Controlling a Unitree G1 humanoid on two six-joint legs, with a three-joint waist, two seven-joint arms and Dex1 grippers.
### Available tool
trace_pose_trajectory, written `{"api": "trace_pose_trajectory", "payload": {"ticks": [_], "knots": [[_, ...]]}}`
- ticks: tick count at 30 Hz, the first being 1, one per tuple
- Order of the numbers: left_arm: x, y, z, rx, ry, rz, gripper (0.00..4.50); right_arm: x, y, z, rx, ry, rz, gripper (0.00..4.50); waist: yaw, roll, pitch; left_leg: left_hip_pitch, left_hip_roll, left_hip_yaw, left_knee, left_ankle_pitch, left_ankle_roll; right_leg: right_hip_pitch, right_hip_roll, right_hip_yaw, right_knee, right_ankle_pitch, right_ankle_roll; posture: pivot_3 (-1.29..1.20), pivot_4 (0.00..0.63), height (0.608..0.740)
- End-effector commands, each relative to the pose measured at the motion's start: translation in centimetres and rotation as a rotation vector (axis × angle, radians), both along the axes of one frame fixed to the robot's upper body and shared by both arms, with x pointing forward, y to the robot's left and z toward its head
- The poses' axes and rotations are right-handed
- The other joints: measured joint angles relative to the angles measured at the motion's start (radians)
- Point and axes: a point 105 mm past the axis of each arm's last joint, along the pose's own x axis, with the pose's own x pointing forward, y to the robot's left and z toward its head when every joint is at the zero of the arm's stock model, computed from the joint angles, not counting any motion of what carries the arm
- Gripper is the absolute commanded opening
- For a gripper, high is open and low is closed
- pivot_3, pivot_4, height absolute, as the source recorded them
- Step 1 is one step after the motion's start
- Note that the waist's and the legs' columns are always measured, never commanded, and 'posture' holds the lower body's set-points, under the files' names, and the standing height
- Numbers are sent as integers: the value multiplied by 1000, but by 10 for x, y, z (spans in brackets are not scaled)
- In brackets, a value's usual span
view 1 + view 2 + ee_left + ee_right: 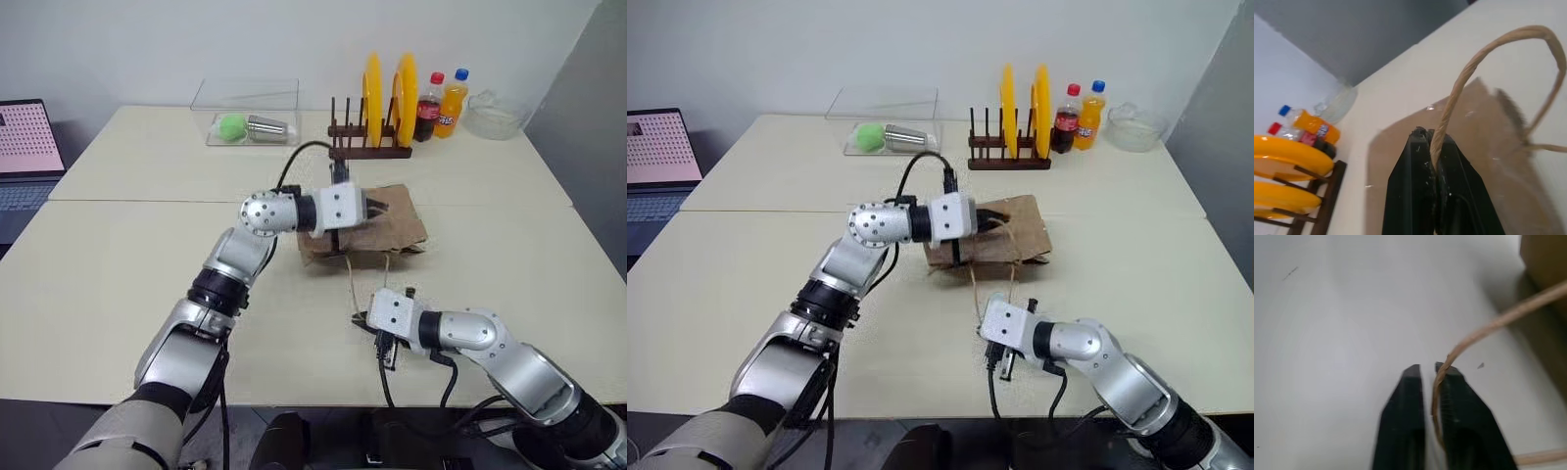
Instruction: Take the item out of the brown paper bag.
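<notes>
The brown paper bag is lying flat and creased on the tabletop, a little toward the far edge from the middle, just in front of the wooden rack.

The left gripper is hovering over the bag, pointing toward the robot's right. Its black fingers are pressing together on one tan loop handle, which is arching up out of the pinch and curving back down to the paper.

The right gripper is sitting low near the front edge of the tabletop, just clear of the bag. The second loop handle is running along the inner face of one finger; the fingers are drawn close with a thin slit between them, and the cord appears pinched there.

The small white bottle is not showing; presumably inside the bag, cannot tell.

Along the far edge: two yellow plates are standing upright in the rack, a cola bottle and an orange soda bottle are standing beside it, and a glass bowl is sitting toward the far right corner. A clear box is holding a green ball and a metal cup. A laptop is sitting off the left edge.
</notes>
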Motion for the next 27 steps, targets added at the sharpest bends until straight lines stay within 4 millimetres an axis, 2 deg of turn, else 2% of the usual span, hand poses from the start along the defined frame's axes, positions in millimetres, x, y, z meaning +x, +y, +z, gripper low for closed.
{"api": "trace_pose_trajectory", "payload": {"ticks": [1, 5, 11, 21, 27], "knots": [[12, 5, 30, -107, 10, 73, 0, -5, 2, -12, -25, 12, 30, 36, 0, 0, 0, 0, 0, 0, 0, 0, 0, 0, 0, 0, 0, 0, 0, 0, 150, 740], [22, 5, 36, -109, 35, 118, 0, -7, 1, -25, -55, 24, 26, 36, 0, 0, 0, 0, 0, 0, 0, 0, 0, 0, 0, 0, 1, 0, 0, 0, 150, 740], [37, 8, 59, -156, 52, 191, 0, -14, -1, -49, -117, 41, 42, 36, 0, 0, 0, 0, 0, 0, 2, 0, 0, 1, 0, 0, 1, 0, 0, 0, 150, 740], [55, 22, 90, -199, -20, 265, 0, -11, -5, -52, -129, 42, 45, 36, -4, 0, -1, 2, 0, 0, 2, 0, 0, 2, 1, 0, 1, 0, 0, 0, 150, 740], [67, 36, 118, -275, -80, 348, 0, -12, -7, -55, -140, 51, 46, 36, -4, 0, -1, 2, 0, 0, 2, 0, 0, 2, 1, 0, 1, 0, 0, 0, 150, 740]]}}
